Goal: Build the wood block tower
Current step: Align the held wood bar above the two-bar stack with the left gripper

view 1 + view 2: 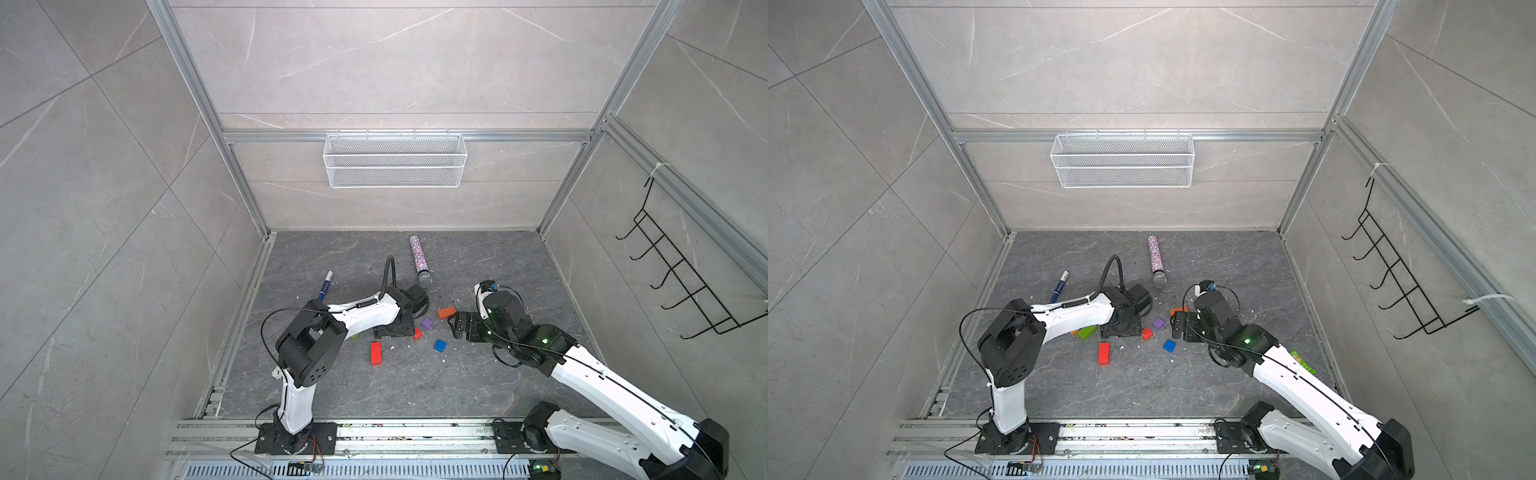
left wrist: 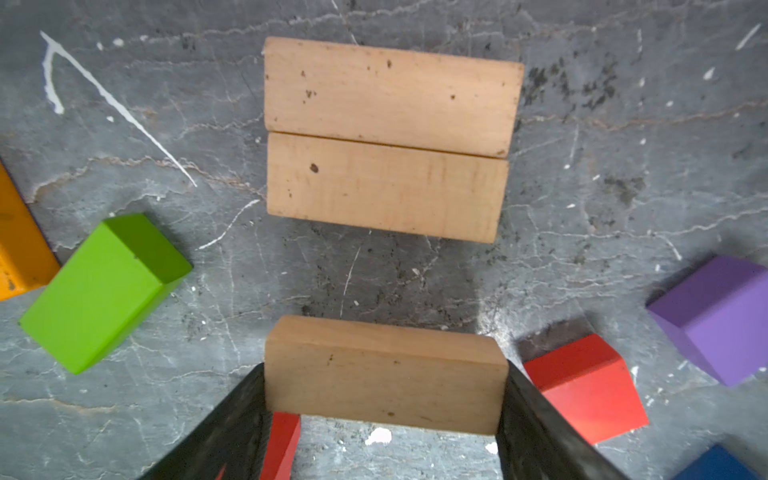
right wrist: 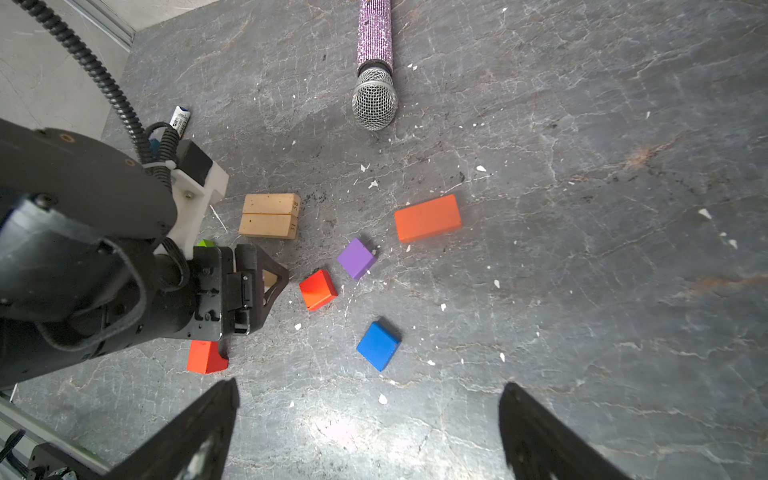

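So the left arm is folded at the elbow, forearm reaching in toward the middle, wrist pointed down. The left gripper (image 2: 385, 388) is clamped on a tan block (image 2: 382, 361), which sits close to but apart from the two tan blocks (image 2: 386, 137) lying flush together on the floor (image 2: 623, 187). The right gripper (image 3: 368, 388) hangs spread wide with nothing in it, at 3 o'clock of the purple cube (image 1: 427, 323). The blue cube (image 1: 440, 345) sits at 5 o'clock of the purple one.
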